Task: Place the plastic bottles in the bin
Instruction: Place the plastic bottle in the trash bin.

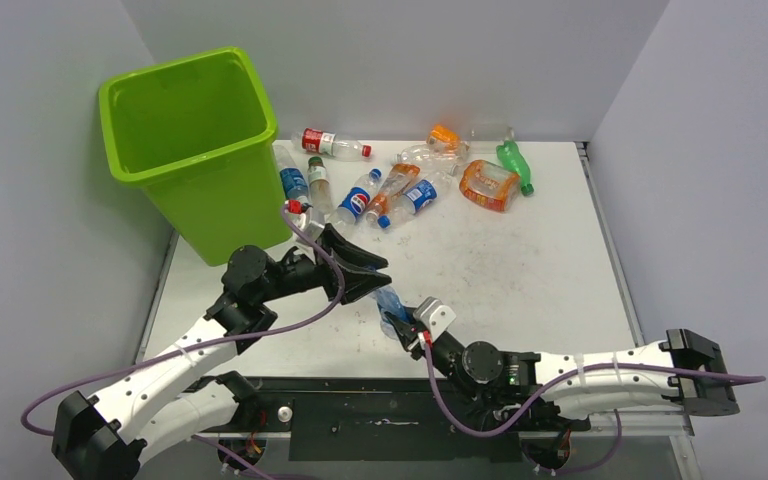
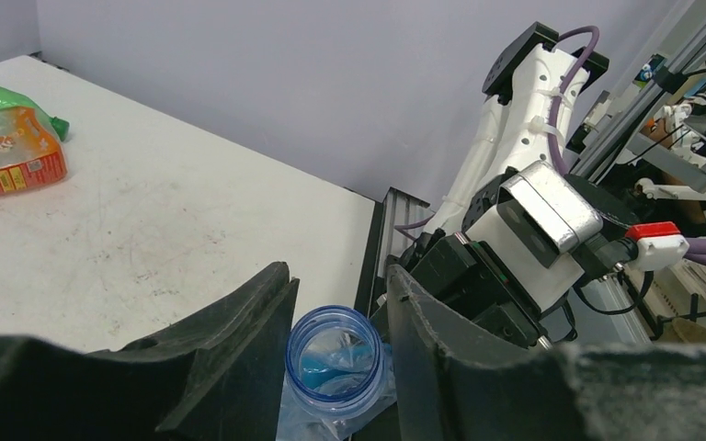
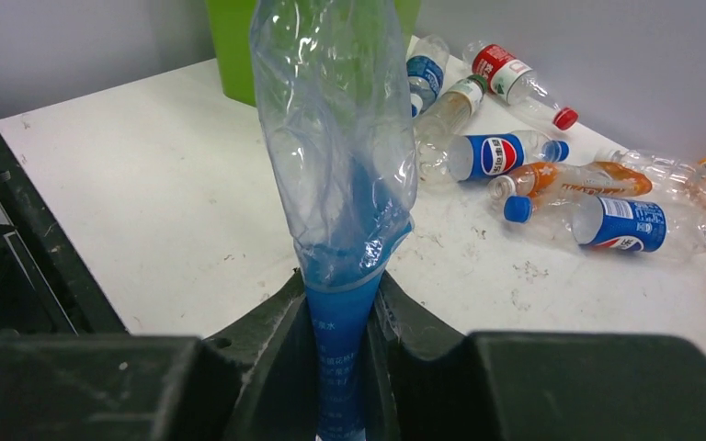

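holding one crushed bottle [image 3: 335, 184] between them, the two arms meet in front of the bin [image 1: 225, 205], on the side nearer the arm bases. the right gripper [image 3: 342, 280] is squeezed tight on the blue label part and squashes it thin. the left gripper [image 2: 338, 274] pinches the bottle's open blue neck, one finger on each side. the other plastic bottles [image 1: 360, 197] lie in a heap on the table [image 1: 520, 270] to the right of the bin, and the closest ones lie just beside its wall.
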Motion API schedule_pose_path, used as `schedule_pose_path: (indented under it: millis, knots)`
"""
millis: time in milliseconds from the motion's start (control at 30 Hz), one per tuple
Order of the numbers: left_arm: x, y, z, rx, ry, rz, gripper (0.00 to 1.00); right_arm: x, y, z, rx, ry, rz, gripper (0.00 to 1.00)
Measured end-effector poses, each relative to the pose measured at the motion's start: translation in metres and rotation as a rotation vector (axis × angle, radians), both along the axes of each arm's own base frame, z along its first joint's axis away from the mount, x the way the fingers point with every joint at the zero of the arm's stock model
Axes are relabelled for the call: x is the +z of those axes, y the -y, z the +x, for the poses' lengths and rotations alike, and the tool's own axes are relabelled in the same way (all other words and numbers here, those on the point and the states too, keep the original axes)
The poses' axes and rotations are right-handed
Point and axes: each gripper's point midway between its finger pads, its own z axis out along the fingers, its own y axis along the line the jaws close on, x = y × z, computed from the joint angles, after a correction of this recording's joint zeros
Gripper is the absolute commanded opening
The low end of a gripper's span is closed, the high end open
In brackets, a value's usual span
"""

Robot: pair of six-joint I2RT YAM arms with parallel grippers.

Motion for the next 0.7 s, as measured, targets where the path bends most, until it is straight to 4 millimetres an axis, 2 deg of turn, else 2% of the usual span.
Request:
schedule_pose_path:
  millis: [200,300,400,467,533,567,600,633,700]
  knots:
    - [0.000,0.003,-0.004,-0.017,-0.012,0.001,0.39,-0.004,0.002,0.002,-0.012,0.018,0.034,0.05]
    - [0.000,0.003,-0.004,-0.018,-0.011,0.001,0.50,-0.003,0.003,0.003,-0.016,0.021,0.062,0.05]
    - [0.001,0.004,-0.005,-0.021,-0.009,0.001,0.53,0.001,0.004,0.003,-0.024,0.023,0.090,0.05]
    - [0.002,0.004,-0.004,-0.023,-0.011,0.001,0.37,0.006,0.004,0.004,-0.027,0.025,0.117,0.05]
    - [0.000,0.005,-0.004,-0.024,-0.016,0.005,0.07,0.011,0.004,0.004,-0.027,0.027,0.140,0.05]
    - [0.001,0.006,-0.004,-0.025,-0.012,0.004,0.00,0.011,0.005,0.004,-0.031,0.027,0.141,0.05]
    - [0.001,0.006,-0.004,-0.026,-0.009,0.005,0.00,0.010,0.005,0.004,-0.031,0.027,0.140,0.08]
    - [0.001,0.007,-0.005,-0.029,-0.007,0.005,0.00,0.010,0.004,0.005,-0.033,0.027,0.140,0.18]
    - [0.001,0.007,-0.004,-0.029,-0.004,0.008,0.00,0.009,0.004,0.005,-0.034,0.024,0.139,0.65]
